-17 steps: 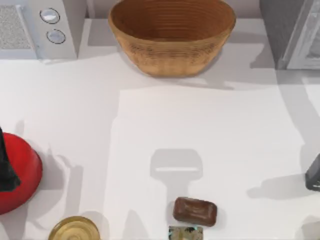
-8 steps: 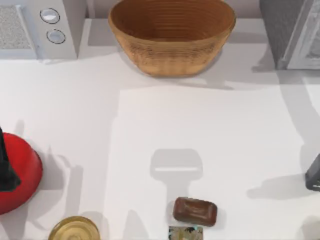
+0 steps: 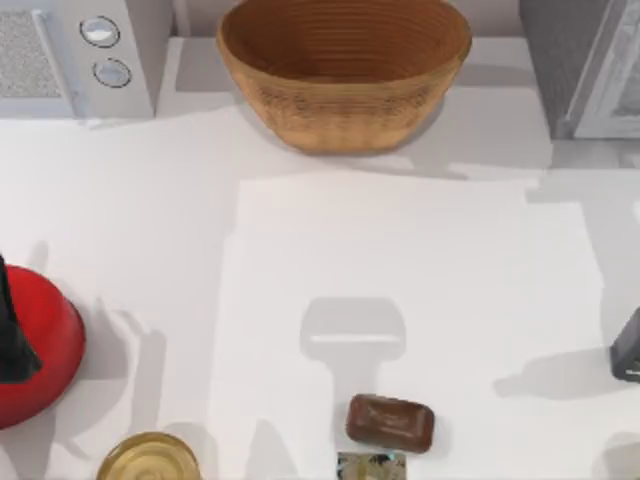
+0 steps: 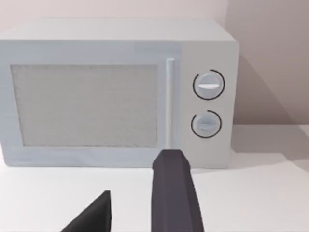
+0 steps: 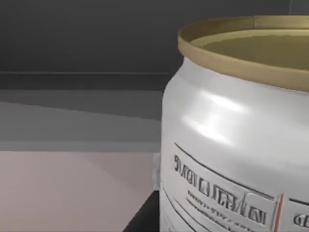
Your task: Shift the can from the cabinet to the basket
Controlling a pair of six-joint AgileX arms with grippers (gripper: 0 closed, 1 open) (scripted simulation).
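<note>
Shadow (image 3: 600, 175) beside cabinet (image 3: 590, 70) shifted, can (image 5: 231, 145) upright, long axis vertical, left end effector (image 4: 140, 208) apart, right end effector's (image 5: 145, 220) state unclear

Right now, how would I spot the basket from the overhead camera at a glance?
Look along the table's far edge, between the pale grey microwave oven at the left and the grey cabinet at the right. The large round tan-brown woven wicker basket sits there, the one bowl-shaped ribbed thing among smooth boxes.

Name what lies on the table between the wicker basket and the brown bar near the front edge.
In the top view, nothing: between the basket and the brown bar the white table is bare, crossed by shadows.
</note>
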